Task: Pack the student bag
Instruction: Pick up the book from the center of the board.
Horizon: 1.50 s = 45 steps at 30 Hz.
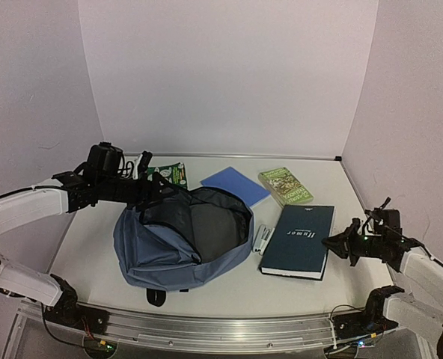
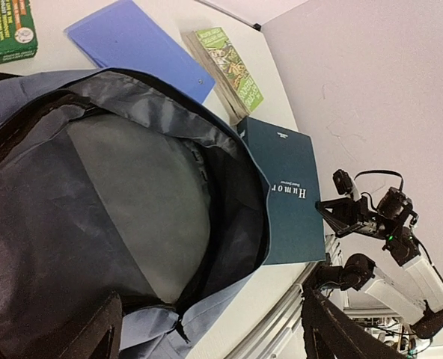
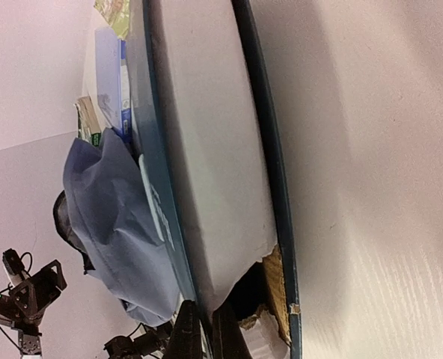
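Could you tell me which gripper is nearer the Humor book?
Right. The right gripper pinches the Humor book at its right edge; the left gripper sits beyond the student bag, at its far-left rim.

The slate-blue student bag [image 1: 158, 262] lies slumped left of centre. Its main compartment gapes wide open (dark lining showing).

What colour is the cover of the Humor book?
The book has a dark teal cover with pale lettering, clearest in the left wrist view.
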Tool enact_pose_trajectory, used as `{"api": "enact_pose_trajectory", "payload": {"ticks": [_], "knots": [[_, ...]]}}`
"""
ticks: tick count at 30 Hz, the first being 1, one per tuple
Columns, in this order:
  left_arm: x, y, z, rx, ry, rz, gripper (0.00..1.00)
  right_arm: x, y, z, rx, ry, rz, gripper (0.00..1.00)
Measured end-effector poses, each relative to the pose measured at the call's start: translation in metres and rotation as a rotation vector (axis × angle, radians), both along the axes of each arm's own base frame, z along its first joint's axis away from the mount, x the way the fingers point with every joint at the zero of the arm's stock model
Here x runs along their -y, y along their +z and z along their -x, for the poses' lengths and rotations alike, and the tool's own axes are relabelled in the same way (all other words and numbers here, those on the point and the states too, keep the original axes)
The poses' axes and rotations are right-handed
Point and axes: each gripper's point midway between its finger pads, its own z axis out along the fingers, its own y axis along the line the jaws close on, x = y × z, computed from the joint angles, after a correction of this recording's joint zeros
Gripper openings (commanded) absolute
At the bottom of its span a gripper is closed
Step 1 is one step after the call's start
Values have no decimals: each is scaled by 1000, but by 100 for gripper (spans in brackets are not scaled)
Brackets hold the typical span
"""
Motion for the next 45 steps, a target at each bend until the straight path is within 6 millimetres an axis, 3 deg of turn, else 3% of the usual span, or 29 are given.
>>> {"api": "enact_pose_trajectory", "payload": {"ticks": [8,16,31,36,39,42,45], "knots": [[30,31,1,65,-67,48,82,1,85,-26,144,-8,3,0],[67,42,7,88,-193,107,87,-10,137,-47,237,86,45,0],[122,64,29,106,-409,305,93,-106,223,-54,463,390,-90,0],[134,73,37,108,-451,368,92,-131,241,-54,525,438,-151,0],[137,84,42,134,-471,403,86,-142,246,-52,541,459,-182,0],[137,91,43,144,-480,427,58,-149,253,-51,563,469,-208,0],[137,99,44,151,-484,456,41,-152,260,-50,589,469,-223,0]]}}
